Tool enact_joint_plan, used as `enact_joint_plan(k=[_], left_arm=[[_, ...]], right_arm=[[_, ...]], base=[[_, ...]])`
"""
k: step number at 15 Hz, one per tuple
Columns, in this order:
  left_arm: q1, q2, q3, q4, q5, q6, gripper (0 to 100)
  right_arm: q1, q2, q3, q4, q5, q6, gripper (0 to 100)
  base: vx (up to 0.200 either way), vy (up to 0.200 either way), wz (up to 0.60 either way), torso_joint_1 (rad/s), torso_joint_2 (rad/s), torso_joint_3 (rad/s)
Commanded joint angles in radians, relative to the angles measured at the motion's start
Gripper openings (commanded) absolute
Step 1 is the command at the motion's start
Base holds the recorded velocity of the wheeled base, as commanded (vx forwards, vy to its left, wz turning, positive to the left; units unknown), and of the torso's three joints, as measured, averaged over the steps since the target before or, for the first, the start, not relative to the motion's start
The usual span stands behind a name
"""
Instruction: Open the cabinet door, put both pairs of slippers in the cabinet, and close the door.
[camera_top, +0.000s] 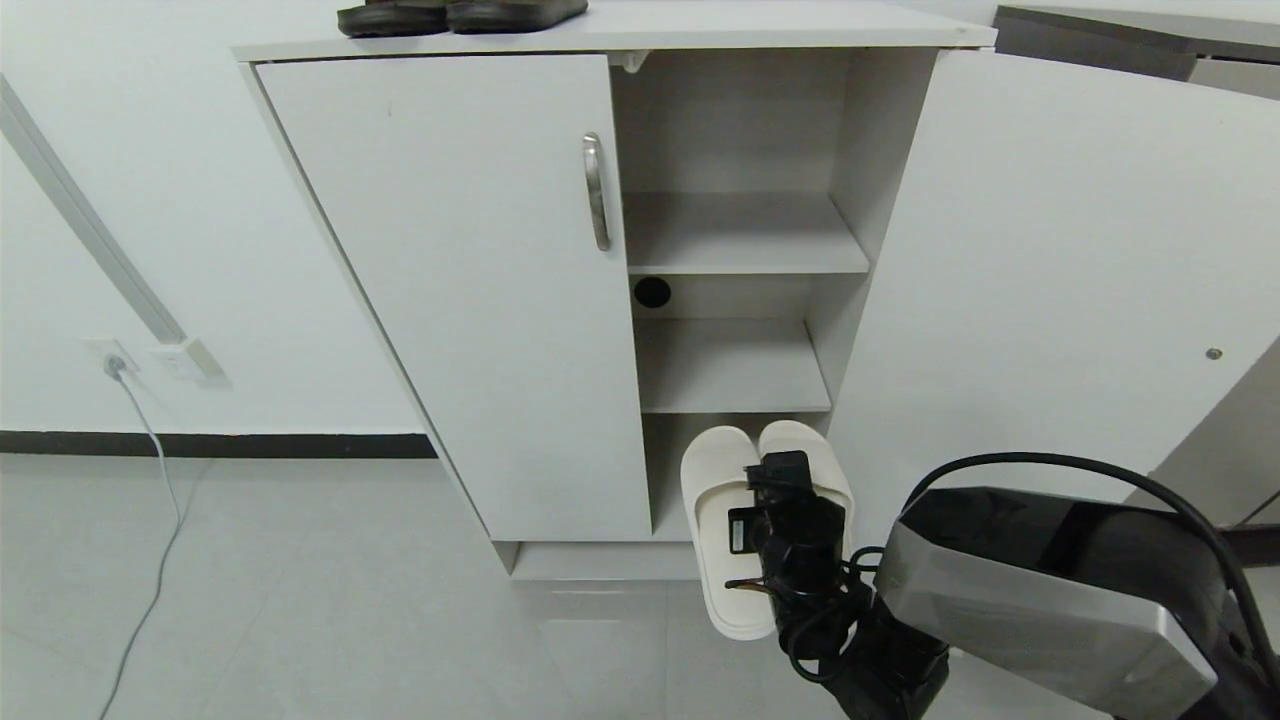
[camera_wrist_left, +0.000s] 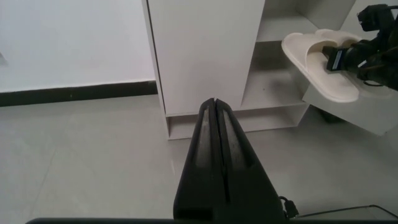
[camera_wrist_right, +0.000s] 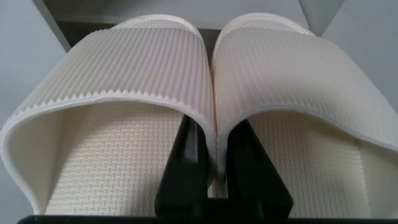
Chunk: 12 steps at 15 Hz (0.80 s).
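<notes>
Right gripper (camera_top: 785, 482) around white slippers (camera_top: 714, 520), before open cabinet (camera_top: 740, 236)

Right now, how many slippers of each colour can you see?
White slippers: 2
Dark slippers: 2
Total: 4

The head camera looks forward and down at the white cabinet (camera_top: 450, 300) from in front, at middling range. The left wrist camera sits low, sighting along the left gripper (camera_wrist_left: 214, 106) toward the cabinet's base from farther off. The right wrist camera is close against the white slippers (camera_wrist_right: 143, 68), facing the bottom compartment (camera_top: 668, 470). All three views share those slippers and that compartment.
</notes>
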Motion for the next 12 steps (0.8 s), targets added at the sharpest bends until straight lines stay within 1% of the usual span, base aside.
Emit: enact_joint_plan(k=[1, 12], left_arm=[[0.001, 0.001, 0.000, -0.001, 0.000, 0.000, 0], [0.001, 0.001, 0.000, 0.000, 0.000, 0.000, 0]], right_arm=[[0.000, 0.017, -0.001, -0.004, 0.001, -0.001, 0], [0.000, -0.045, 0.025, -0.017, -0.002, -0.015, 0]], base=[[0.000, 0.000, 0.00, 0.000, 0.00, 0.000], [0.000, 0.000, 0.00, 0.000, 0.00, 0.000]])
